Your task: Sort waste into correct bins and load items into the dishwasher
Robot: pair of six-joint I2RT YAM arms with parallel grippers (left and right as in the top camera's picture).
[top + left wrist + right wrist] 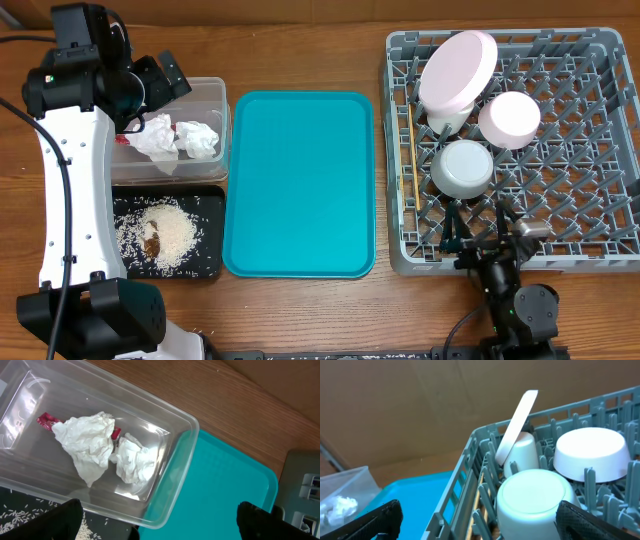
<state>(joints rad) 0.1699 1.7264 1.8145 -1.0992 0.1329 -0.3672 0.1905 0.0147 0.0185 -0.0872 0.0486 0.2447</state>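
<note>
Pretty much wrapped up here, I reckon. Looking down from overhead, the clear rectangular plastic tub (208, 96) at 10 o'clock holds the crumpled white paper napkins (90, 442) plus the small red-and-white wrapper (46, 420). The shallow black rectangular plastic tray (205, 258) at 8 o'clock has the loose white rice grains (178, 230) and the brown food scrap (152, 243).

Over at 3 o'clock, the big square grey plastic dish rack (600, 200) carries the round pale pink plate (460, 68) leaning on edge. The pink bowl (510, 120) and grey-white bowl (462, 168) sit upside down, the small cream cup (520, 452) is tucked under the plate, and the two thin wooden chopsticks (410, 140) lie along its 9 o'clock wall. The teal plastic serving tray (300, 180) in the middle is bare. I can't spot anything loose, so I'd say nothing's left to sort.

My left tool (159, 510) hangs wide open and empty above the tub. My right tool (477, 512) is spread wide too, empty, at the rack's 6 o'clock edge.

The surface (300, 320) is brown wood grain. Behind the rack there's just a plain brown backdrop.
</note>
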